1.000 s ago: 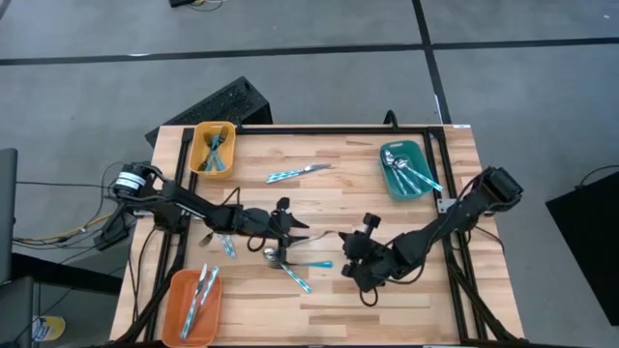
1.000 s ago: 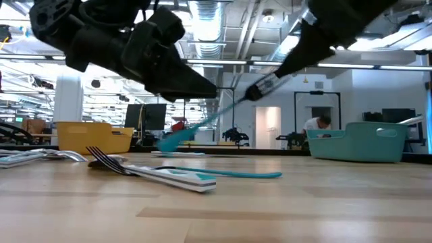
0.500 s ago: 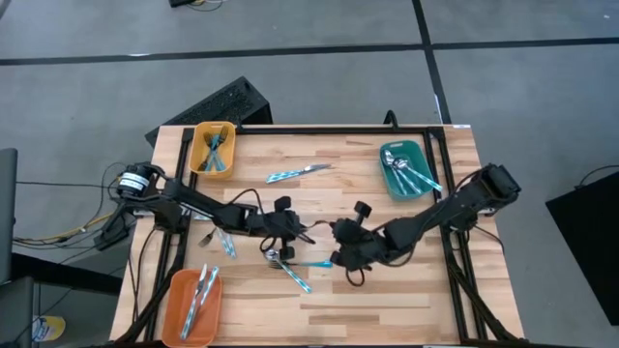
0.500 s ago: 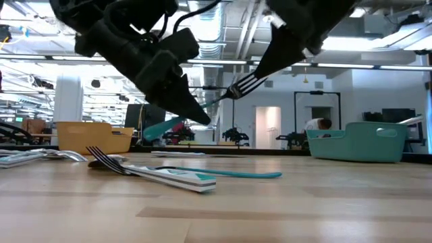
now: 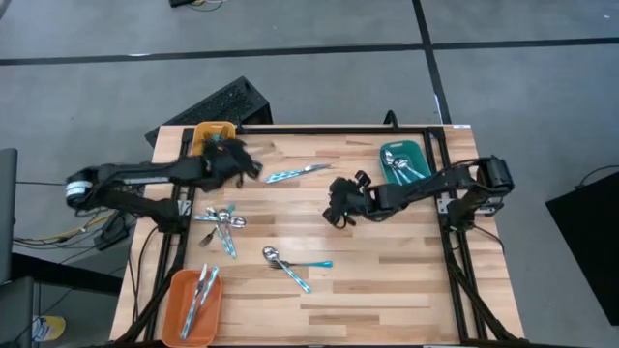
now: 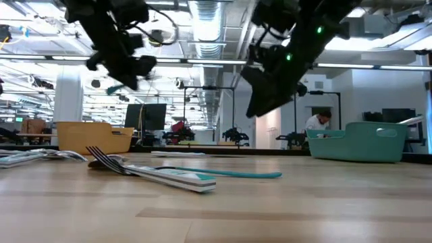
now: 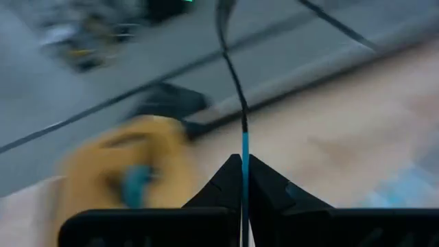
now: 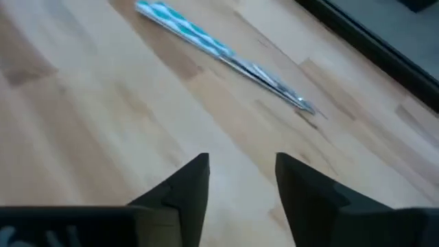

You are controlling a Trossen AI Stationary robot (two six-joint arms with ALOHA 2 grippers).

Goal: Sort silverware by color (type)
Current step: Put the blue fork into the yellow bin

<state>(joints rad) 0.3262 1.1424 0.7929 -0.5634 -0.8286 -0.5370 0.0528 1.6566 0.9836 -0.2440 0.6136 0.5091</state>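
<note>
The left end effector (image 5: 235, 159), fingers clamped on a thin blue-handled utensil (image 7: 244, 147), hovers beside the yellow tray (image 5: 205, 129) at the upper left of the high view. Centre the piece over the tray before releasing. The right end effector (image 8: 241, 180), fingers apart and empty, hangs mid-worktop (image 5: 387, 280) near a knife (image 5: 297, 173).
</note>
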